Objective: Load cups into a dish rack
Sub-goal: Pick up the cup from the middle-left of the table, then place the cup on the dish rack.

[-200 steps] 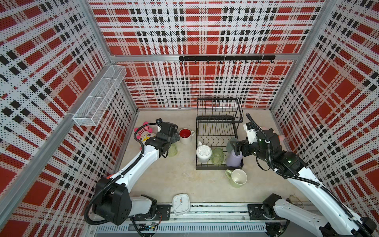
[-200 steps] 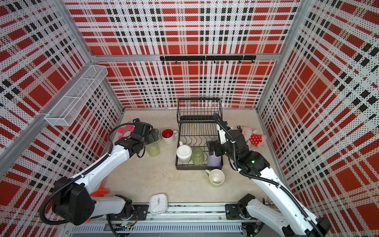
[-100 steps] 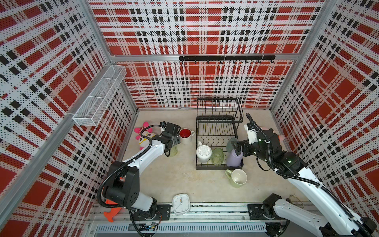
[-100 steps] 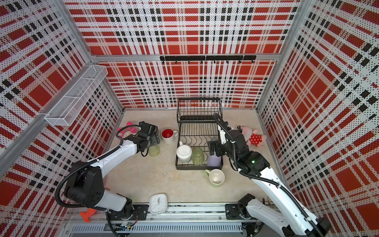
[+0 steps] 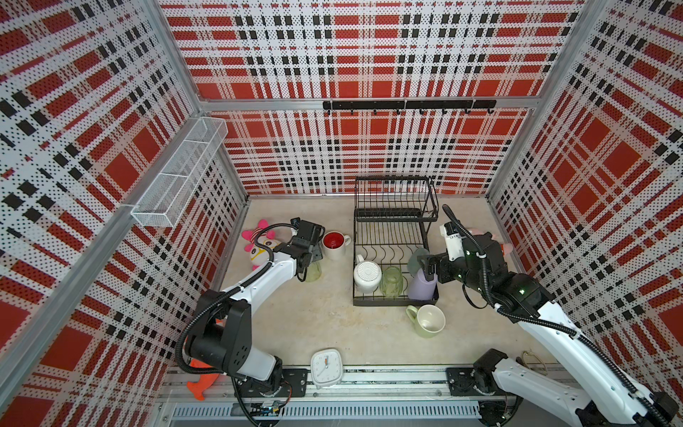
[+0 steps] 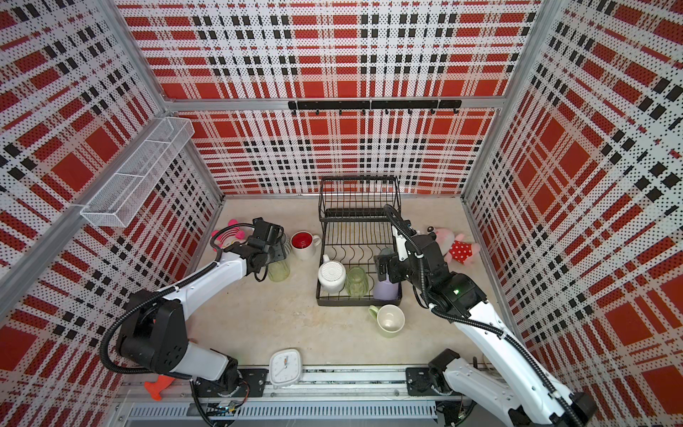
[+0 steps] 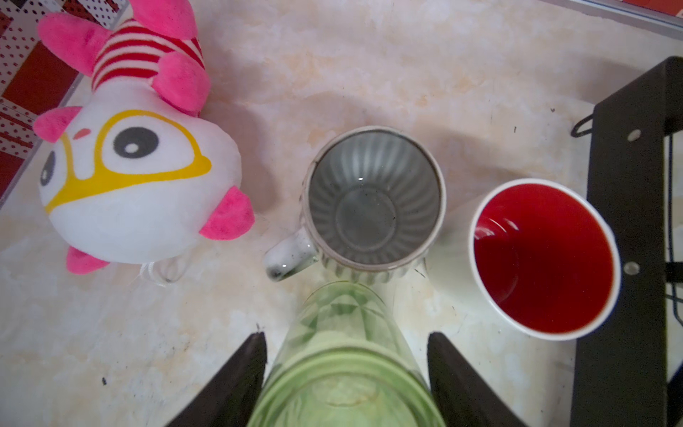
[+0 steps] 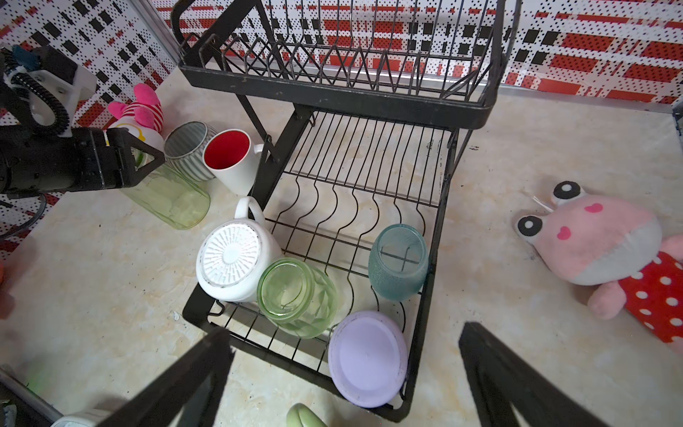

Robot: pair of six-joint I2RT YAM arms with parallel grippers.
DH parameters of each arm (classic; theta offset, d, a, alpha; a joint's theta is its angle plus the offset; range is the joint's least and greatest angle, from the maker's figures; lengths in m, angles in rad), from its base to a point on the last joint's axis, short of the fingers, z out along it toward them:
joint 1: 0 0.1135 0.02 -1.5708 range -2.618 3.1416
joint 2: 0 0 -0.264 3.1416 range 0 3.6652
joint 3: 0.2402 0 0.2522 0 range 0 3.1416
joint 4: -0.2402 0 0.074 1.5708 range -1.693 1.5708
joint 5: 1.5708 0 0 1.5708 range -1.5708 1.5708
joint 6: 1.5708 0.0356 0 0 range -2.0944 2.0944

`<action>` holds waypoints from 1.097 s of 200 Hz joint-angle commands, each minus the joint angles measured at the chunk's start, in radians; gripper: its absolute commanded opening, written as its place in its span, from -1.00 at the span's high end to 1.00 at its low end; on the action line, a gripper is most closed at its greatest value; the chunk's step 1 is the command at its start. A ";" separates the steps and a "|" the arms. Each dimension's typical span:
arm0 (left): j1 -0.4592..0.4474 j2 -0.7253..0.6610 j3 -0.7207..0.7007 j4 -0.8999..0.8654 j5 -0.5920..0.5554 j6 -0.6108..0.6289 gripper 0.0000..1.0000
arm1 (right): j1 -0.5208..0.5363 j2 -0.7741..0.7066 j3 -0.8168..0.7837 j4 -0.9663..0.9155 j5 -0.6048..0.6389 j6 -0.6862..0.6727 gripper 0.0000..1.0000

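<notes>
My left gripper is shut on a clear green glass that stands on the table left of the black dish rack, one finger against each side. Just beyond it stand a ribbed mug and a red-inside mug. The rack's lower tier holds an upturned white mug, another green glass, a teal tumbler and a lavender tumbler. My right gripper hangs open above the lavender tumbler, holding nothing. A pale-green mug lies in front of the rack.
A pink-and-white plush lies near the left wall, close to the ribbed mug. A pink plush lies right of the rack. A white clock sits at the front edge. A white mesh basket hangs on the left wall.
The left arm has swung its elbow inward and its jaws have narrowed onto the green glass. The right arm and the cups in the rack have not moved.
</notes>
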 commanded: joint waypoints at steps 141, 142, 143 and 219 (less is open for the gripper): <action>-0.339 -0.088 0.363 -0.209 -0.094 -0.012 0.05 | -0.015 -0.028 -0.002 -0.052 0.241 0.157 -1.00; -0.341 -0.086 0.367 -0.211 -0.096 -0.011 0.05 | -0.017 -0.028 -0.002 -0.053 0.244 0.158 -1.00; -0.344 -0.085 0.370 -0.211 -0.097 -0.011 0.05 | -0.018 -0.029 -0.001 -0.054 0.245 0.159 -1.00; -0.504 0.089 0.620 -0.247 -0.091 0.039 0.07 | -0.227 -0.083 -0.020 -0.062 0.163 0.160 -1.00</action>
